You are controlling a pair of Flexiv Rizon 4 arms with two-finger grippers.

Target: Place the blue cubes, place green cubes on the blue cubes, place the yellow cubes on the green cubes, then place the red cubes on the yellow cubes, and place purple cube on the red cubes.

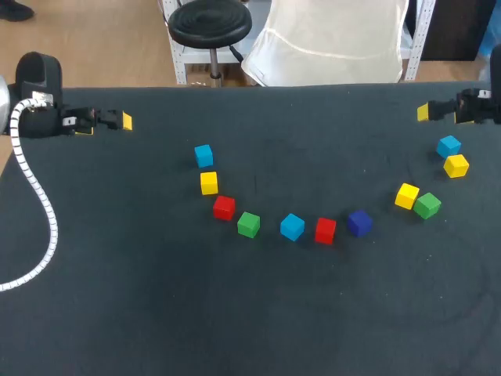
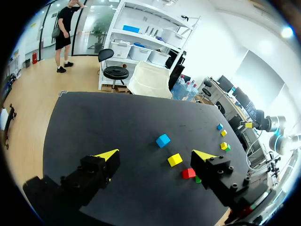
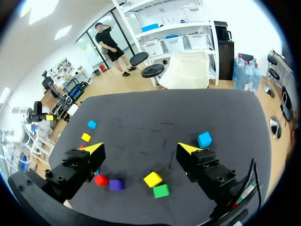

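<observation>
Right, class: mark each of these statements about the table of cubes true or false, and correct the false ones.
1. Every cube lies directly on the table, none stacked. True.
2. There are two purple cubes. False: only one purple cube is out.
3. Both grippers are open and empty. True: left gripper and right gripper hold nothing.
4. Four green cubes are out. False: two, a green cube left of centre and a second green cube at the right.
</observation>
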